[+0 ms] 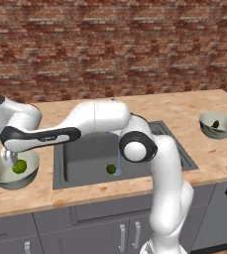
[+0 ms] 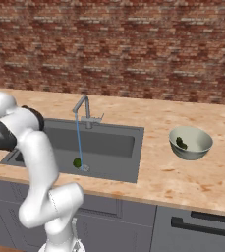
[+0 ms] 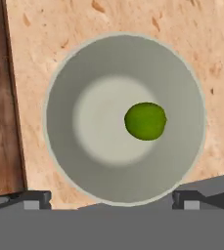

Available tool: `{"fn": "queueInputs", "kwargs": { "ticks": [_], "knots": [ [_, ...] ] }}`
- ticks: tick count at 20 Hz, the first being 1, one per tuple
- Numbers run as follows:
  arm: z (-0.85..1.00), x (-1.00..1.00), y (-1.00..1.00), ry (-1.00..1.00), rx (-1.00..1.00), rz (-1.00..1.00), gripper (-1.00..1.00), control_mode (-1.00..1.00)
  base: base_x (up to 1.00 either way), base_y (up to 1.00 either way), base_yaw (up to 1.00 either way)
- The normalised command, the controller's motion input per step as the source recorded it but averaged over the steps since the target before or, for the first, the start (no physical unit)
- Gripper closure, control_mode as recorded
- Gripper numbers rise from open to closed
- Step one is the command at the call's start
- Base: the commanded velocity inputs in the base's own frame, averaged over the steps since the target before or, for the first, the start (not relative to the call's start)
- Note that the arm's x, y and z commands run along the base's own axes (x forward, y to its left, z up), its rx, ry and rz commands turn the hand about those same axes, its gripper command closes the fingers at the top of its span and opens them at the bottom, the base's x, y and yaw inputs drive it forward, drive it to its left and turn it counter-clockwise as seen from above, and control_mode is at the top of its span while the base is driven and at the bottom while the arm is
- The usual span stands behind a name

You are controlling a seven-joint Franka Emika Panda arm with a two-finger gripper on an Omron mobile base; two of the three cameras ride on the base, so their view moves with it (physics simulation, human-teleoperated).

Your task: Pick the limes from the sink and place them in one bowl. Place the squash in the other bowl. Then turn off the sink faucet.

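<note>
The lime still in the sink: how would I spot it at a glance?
Find the dark grey sink set in the wooden counter. On its floor, by the thin stream of water from the faucet, lies one small round green lime. The other lime sits in a bowl.

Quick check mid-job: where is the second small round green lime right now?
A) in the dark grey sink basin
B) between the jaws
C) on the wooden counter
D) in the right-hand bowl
A: one small round green lime lies on the floor of the dark grey sink basin, near the water stream; the other rests in the pale grey-green bowl.
</note>
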Motion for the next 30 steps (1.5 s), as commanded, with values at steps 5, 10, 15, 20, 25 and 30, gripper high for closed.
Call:
{"fn": "queueInputs", "kwargs": {
  "ticks": [5,10,15,20,25,30],
  "knots": [
    [0.01,-0.50,-1.00,-0.18,0.34,-0.09,-1.00,-1.00,0.00,0.00,0.00],
    [0.35,-0.14,-1.00,-0.02,0.36,-0.16,-1.00,-1.00,0.00,0.00,0.00],
    [0.61,0.00,-1.00,0.16,0.33,-0.39,-1.00,-1.00,0.00,0.00,0.00],
    [0.43,-0.08,-1.00,0.25,0.30,-0.50,-1.00,-1.00,0.00,0.00,0.00],
    [0.15,-0.01,-0.77,0.24,0.07,-0.43,-1.00,-1.00,0.00,0.00,0.00],
    [-0.05,0.00,-0.52,0.25,-0.04,-0.37,-1.00,-1.00,0.00,0.00,0.00]
  ]
}}
